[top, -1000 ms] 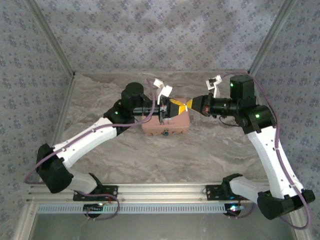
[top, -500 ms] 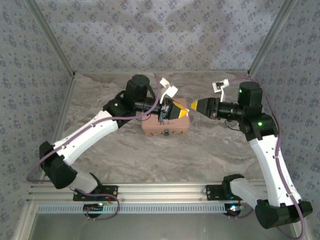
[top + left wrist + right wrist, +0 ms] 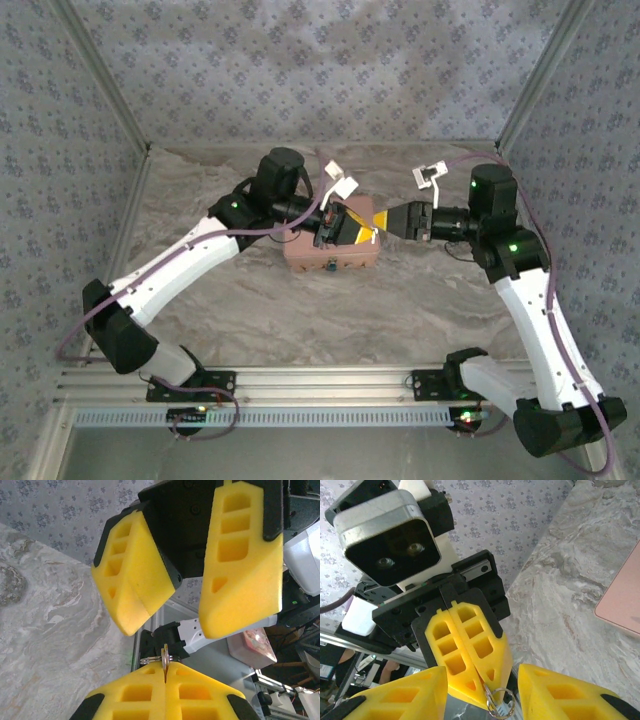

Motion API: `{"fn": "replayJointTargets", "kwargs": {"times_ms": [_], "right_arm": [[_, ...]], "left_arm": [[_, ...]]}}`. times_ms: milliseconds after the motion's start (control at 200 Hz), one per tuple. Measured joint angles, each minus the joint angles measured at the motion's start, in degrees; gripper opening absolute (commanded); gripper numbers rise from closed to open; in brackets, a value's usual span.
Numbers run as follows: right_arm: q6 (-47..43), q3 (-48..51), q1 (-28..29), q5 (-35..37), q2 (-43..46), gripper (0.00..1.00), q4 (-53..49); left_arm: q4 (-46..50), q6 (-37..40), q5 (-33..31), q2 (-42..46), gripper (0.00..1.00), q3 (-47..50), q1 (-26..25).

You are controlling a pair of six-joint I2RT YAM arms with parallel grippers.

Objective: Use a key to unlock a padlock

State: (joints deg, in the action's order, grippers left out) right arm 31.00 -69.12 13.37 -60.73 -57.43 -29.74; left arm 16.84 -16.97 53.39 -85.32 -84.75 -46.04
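Key (image 3: 164,657) clamped in left tool (image 3: 165,674), between spread fingers of right tool (image 3: 177,626)

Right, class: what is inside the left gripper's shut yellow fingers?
A thin metal key pokes from the seam of the left gripper, a small wire ring beside it. How much of the key lies inside is hidden by the pads.

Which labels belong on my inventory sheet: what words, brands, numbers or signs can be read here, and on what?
No text can be read in these pictures.
pink tin: any print is too small to read.
white tags on the grippers: too small to tell whether they are marked.
key: no stamp is legible.
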Motion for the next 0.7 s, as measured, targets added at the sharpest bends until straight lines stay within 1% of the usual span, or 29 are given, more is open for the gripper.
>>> {"fn": "replayJointTargets", "kwargs": {"times_ms": [55,130,210,285,490,575,700], "right_arm": [[-0.31,0.02,0.17,-0.20,-0.17,0.35,0.02],[-0.72,0.02,0.59,-0.68,-0.39,0.35,0.00],[-1.11,0.02,1.20,-1.16,-0.70,0.39,-0.04],[-2.05,0.02,1.86,-1.29,-0.98,0.38,-0.57],[-3.63,0.02,2.16,-1.25,-1.49,0.25,-1.60],[-4.07,0.04,2.16,-1.22,-1.51,0.16,-1.55],[-4.59,0.02,2.16,-1.53,-1.53,0.08,-1.38]], "left_arm": [[-0.02,0.00,0.09,0.00,0.00,0.00,0.24],[-0.02,0.00,0.26,0.00,0.00,-0.02,0.31],[-0.02,0.00,0.46,0.00,0.00,-0.02,0.55],[-0.07,0.00,0.79,0.00,0.00,-0.02,0.68],[-0.02,-0.02,1.75,0.00,0.00,-0.04,0.96],[0.02,-0.02,2.38,0.00,0.00,-0.04,1.05],[0.70,-0.02,2.84,0.02,0.00,-0.07,1.05]]}}
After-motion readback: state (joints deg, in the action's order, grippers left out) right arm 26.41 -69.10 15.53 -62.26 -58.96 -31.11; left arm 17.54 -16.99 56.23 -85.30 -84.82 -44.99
